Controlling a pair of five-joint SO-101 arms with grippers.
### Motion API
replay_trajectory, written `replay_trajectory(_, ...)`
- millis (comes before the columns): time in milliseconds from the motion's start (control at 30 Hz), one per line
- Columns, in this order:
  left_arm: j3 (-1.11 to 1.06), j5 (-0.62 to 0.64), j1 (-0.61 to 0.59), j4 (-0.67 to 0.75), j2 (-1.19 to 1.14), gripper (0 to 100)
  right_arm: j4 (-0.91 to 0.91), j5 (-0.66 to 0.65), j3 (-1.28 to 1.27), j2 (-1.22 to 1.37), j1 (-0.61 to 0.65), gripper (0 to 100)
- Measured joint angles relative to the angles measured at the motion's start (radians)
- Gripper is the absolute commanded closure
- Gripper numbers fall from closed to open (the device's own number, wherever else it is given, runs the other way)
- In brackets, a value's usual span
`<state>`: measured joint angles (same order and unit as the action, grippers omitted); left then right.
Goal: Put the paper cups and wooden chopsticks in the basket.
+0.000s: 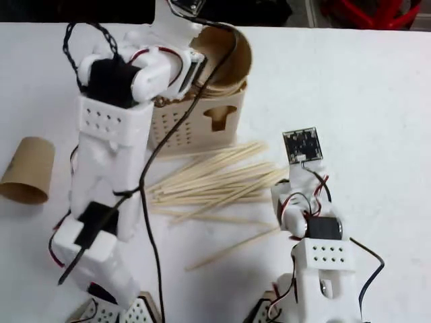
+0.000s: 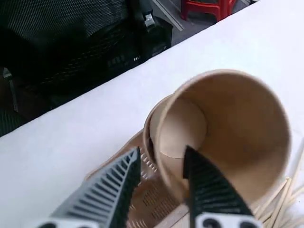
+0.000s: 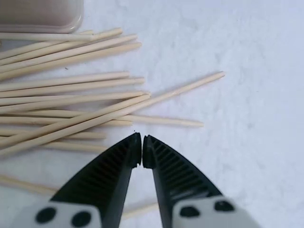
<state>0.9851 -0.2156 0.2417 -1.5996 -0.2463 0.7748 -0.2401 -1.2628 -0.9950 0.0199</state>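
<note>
left jaws partly open astride the wall of a cup (image 2: 228, 128) tilted on the basket (image 1: 202, 124); with no firm hold it may roll out. right jaws closed, empty, over chopsticks (image 3: 71, 90) beside the basket. second cup (image 1: 30, 169) lies beyond.

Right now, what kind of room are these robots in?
Probably a workshop or lab. The white table carries two robot arms with loose wires, and behind it stand a black mesh office chair and what looks like a red plastic stool.
</note>
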Motion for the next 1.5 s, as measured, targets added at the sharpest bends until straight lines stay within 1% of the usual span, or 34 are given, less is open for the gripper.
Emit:
replay_trajectory(167,0.026,0.018,-0.002,0.058,-0.072,81,0.000,0.000,0.000,0.000,0.000,97.4)
replay_trajectory(367,0.026,0.023,-0.048,0.166,-0.106,81,0.000,0.000,0.000,0.000,0.000,97.4)
replay_trajectory(533,0.026,0.078,-0.075,0.255,-0.107,81,0.000,0.000,0.000,0.000,0.000,97.4)
replay_trajectory(800,0.026,0.089,-0.075,0.281,-0.107,81,0.000,0.000,0.000,0.000,0.000,97.4)
replay_trajectory(867,0.028,0.089,-0.075,0.262,-0.107,81,0.000,0.000,0.000,0.000,0.000,97.4)
replay_trajectory(967,0.060,0.081,-0.075,0.180,-0.107,81,0.000,0.000,0.000,0.000,0.000,97.4)
replay_trajectory(1167,0.109,-0.044,-0.124,-0.049,-0.046,81,0.000,0.000,0.000,0.000,0.000,97.4)
replay_trajectory(1300,0.117,-0.132,-0.199,-0.161,-0.009,81,0.000,0.000,0.000,0.000,0.000,97.4)
replay_trajectory(1500,0.115,-0.281,-0.376,-0.187,0.041,80,0.000,0.000,0.000,0.000,0.000,97.4)
